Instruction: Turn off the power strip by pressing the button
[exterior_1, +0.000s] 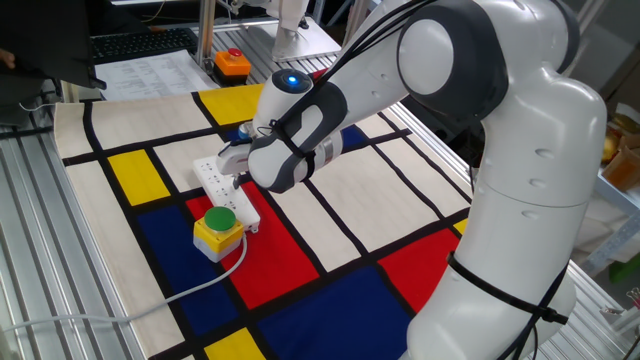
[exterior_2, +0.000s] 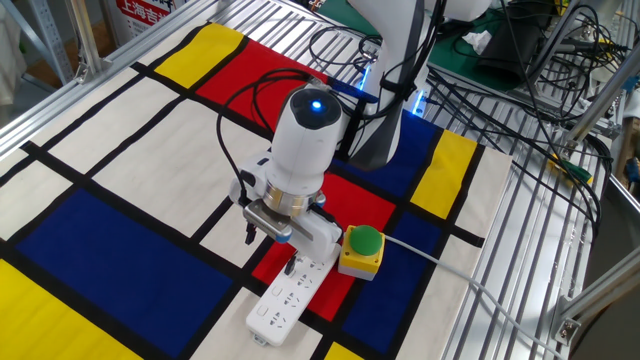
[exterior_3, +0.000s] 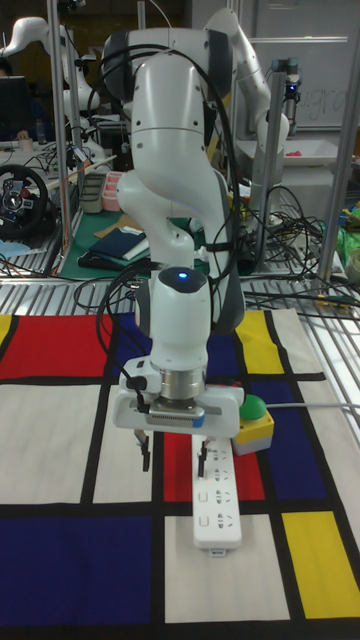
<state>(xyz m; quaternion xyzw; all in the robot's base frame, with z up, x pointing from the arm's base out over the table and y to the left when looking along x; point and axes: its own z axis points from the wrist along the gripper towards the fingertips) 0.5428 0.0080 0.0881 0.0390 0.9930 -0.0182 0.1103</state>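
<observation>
The white power strip (exterior_2: 283, 301) lies flat on the checked cloth, and its near end (exterior_3: 219, 515) is plainly visible. Its far end runs under my hand, but the green button is visible in every view. My gripper (exterior_3: 174, 458) hangs just above the cloth and is open, with a wide gap between the fingers. One black fingertip (exterior_3: 203, 462) hovers over the strip's far part, while the other fingertip (exterior_3: 145, 456) is off to the side over the cloth. In the other fixed view the gripper (exterior_2: 270, 250) holds nothing. In one fixed view the strip (exterior_1: 215, 180) lies partly behind my hand.
A yellow box with a green dome (exterior_2: 361, 250) stands right beside the strip's far end, with a grey cable (exterior_2: 440, 262) leading away from there. An orange box with a red button (exterior_1: 232, 63) sits beyond the cloth. Black cables (exterior_2: 330, 55) loop over the slatted metal table.
</observation>
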